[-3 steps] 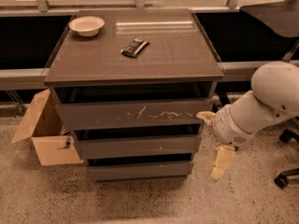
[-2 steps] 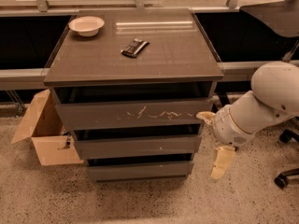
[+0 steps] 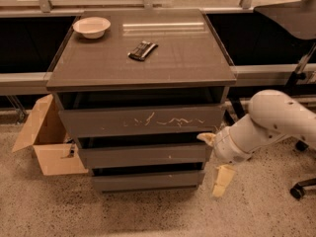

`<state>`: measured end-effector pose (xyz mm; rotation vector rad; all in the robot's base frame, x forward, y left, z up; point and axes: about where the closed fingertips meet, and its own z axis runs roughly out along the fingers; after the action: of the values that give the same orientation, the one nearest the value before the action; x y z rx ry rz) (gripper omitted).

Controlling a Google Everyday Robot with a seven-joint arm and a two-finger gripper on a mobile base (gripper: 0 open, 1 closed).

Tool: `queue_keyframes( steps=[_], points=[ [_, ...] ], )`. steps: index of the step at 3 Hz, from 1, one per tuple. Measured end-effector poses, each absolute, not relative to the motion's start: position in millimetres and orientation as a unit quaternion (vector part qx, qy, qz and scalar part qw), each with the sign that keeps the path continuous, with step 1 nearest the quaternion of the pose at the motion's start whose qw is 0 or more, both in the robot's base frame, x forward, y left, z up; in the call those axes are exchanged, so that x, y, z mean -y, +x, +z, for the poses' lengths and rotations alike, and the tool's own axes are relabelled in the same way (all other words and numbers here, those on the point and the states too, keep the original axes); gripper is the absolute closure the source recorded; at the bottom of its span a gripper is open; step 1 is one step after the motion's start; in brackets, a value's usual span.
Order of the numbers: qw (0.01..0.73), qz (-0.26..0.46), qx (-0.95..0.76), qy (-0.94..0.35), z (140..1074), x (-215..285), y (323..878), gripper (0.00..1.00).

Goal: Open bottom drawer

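Just right of drawer [image 3: 148, 180], end effector [image 3: 215, 159] spread, contents hidden

The smooth, bulky white arm [image 3: 276, 115] narrows to a claw [image 3: 211, 164] with two blunt cream fingers [image 3: 223, 179] spread apart, below the worktop's [image 3: 173, 63] front right corner.

Poised just right of the bottom drawer [image 3: 148, 180], near the floor: tool [image 3: 216, 159], fingers spread apart. Up on the table [image 3: 187, 63], white bowl [image 3: 92, 26] and small dark object [image 3: 142, 50].
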<state>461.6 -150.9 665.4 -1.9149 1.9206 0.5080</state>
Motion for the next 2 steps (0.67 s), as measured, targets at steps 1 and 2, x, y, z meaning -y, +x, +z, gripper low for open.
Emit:
queue_keyframes(
  steps=[1, 2],
  points=[
    [0.189, 0.207, -0.671, -0.686, 611.6, 140.2, 464.7, 0.00],
    [0.199, 0.233, -0.668, -0.678, 549.9, 121.1, 463.5, 0.00]
  ],
)
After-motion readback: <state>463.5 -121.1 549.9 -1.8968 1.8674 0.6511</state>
